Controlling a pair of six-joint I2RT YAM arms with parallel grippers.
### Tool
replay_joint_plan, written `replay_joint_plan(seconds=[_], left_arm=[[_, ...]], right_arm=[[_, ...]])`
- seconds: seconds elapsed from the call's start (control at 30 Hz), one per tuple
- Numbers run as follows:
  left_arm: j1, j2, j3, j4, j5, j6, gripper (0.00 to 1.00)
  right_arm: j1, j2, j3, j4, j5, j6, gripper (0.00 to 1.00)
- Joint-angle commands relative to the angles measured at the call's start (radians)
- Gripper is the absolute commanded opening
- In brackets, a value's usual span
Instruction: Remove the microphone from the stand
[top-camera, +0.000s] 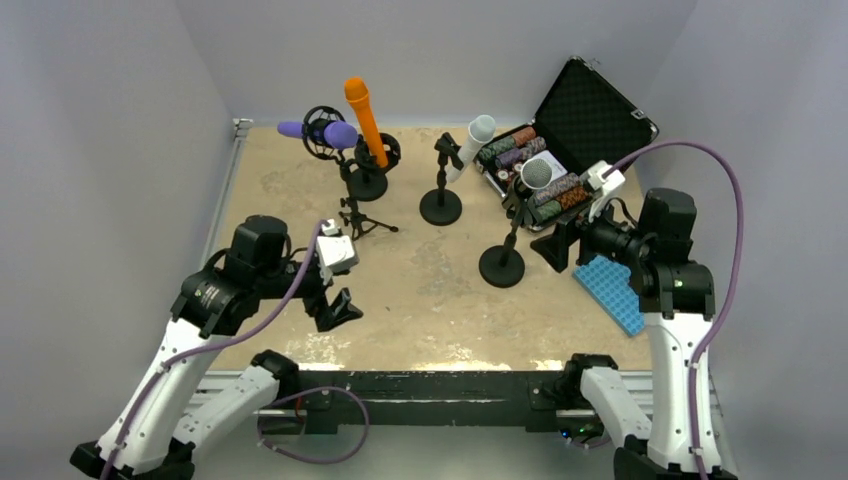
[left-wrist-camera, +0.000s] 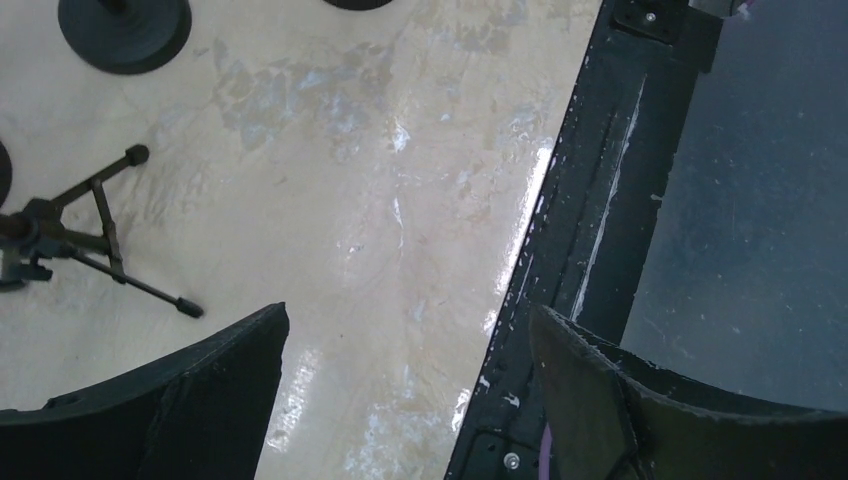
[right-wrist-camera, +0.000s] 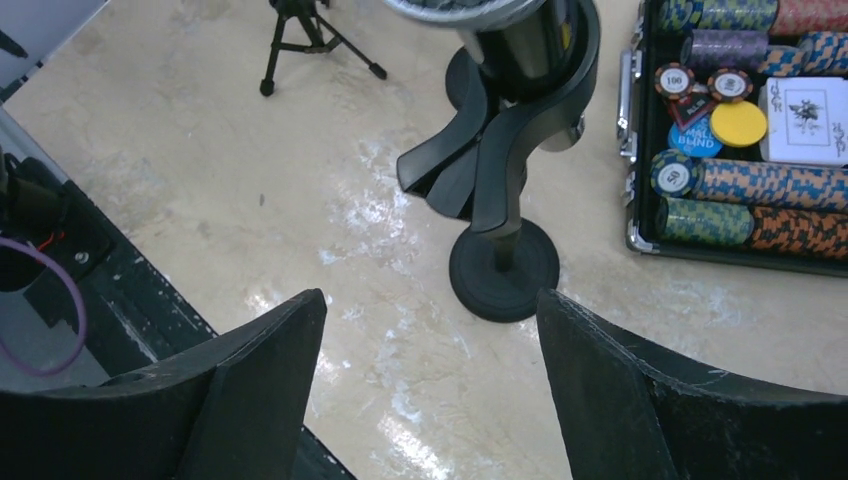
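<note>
The desk (top-camera: 440, 285) has a tan, mottled top, worn in pale blotches near its middle, with a bright streak of glare toward its near edge, where a black rail (top-camera: 430, 385) runs. Plain pale grey walls close it in: a back wall (top-camera: 430, 50) behind its far edge, a left wall (top-camera: 100, 150) and a right wall (top-camera: 770, 100) at its sides. A silver metal strip (top-camera: 226, 190) lines the desk's left edge.

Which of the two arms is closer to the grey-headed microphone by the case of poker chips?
The right. The right gripper is open just beside the microphone and its stand; the left gripper hangs far off to their left.
</note>
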Motion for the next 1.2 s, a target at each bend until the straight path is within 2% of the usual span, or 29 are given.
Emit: replay_joint_plan(seconds=[0.0,0.27,0.43,0.57,0.73,0.83,0.9,1.0,1.1,1.17], left_arm=[[-0.104,0.058,0.078,0.12,-0.073,-0.029,0.95],[-0.312,0.224,0.199,0.324,-0.261,-0.133,1.0],[-0.416,0.351,0.274,0.424,-0.367,-0.201,1.0],[-0.427,0.478,0.334,0.497,-0.372,-0.264,1.0],[-0.443,0.587,0.367,0.677,-0.396,-0.3,1.0],[-0.462,0.648,0.4,0.767,-0.436,-0.318,1.0],[-0.483,0.691,0.43,0.805,-0.457,-0.341,0.99],[-0.518,0.751,0.48,0.825,-0.496,-0.392,0.99],[-0.544,0.803,0.517,0.838,-0.477,-0.43,0.99],[-0.568,0.824,0.525,0.852,-0.464,-0.437,0.99]], right_arm=[[0.013,0.039,0.037,0.109,0.051,0.066,0.81],[0.017,0.064,-0.044,0.243,-0.053,0.106,0.8],[0.039,0.058,-0.06,0.24,-0.131,0.13,0.77],[0.044,0.027,-0.077,0.206,-0.145,0.144,0.75],[0.044,0.029,-0.076,0.189,-0.206,0.194,0.75],[0.043,0.027,-0.02,0.139,-0.217,0.208,0.76],[0.042,0.024,0.07,0.054,-0.145,0.162,0.79],[-0.018,0.016,0.157,-0.002,-0.062,0.154,0.82],[-0.165,0.012,0.194,0.017,-0.213,0.232,0.82],[-0.205,0.011,0.219,0.037,-0.231,0.284,0.82]])
